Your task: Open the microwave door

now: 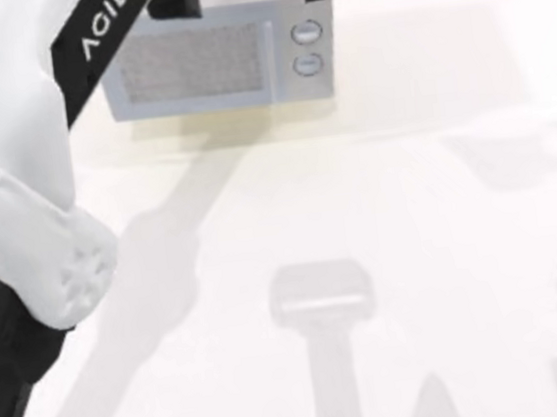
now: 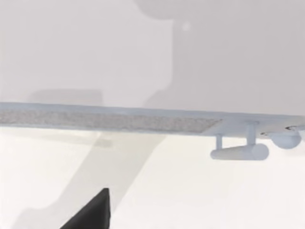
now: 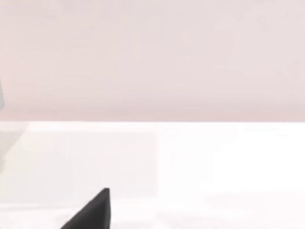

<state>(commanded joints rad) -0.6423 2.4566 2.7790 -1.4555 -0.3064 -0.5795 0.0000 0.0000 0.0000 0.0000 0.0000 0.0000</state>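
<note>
- The left arm (image 1: 26,197) fills the near left of the top view, a bulky white shell with a black band lettered AGILE running up toward the microwave's top left corner.
- Beyond it the pale table (image 1: 409,204) carries only grey shadows, a long one slanting from the arm toward the microwave's foot.
- The microwave (image 1: 221,102) stands at the far edge of the table, left of centre, facing the near side.
- The microwave door (image 1: 191,62) lies flush with the front, its speckled mesh window taking most of the face.
- Two round silver knobs (image 1: 307,47) sit one above the other on the strip to the door's right.
- In the left wrist view the door (image 2: 109,121) shows edge-on as a thin band, with a bar handle (image 2: 239,152) standing off it on two posts and a knob (image 2: 286,140) just beside it.
- One dark fingertip of the left gripper (image 2: 93,214) shows, short of the door; whether the jaws are spread or closed cannot be told.
- The right gripper (image 3: 93,214) shows just one dark tip over bare table; its jaws cannot be judged either.
</note>
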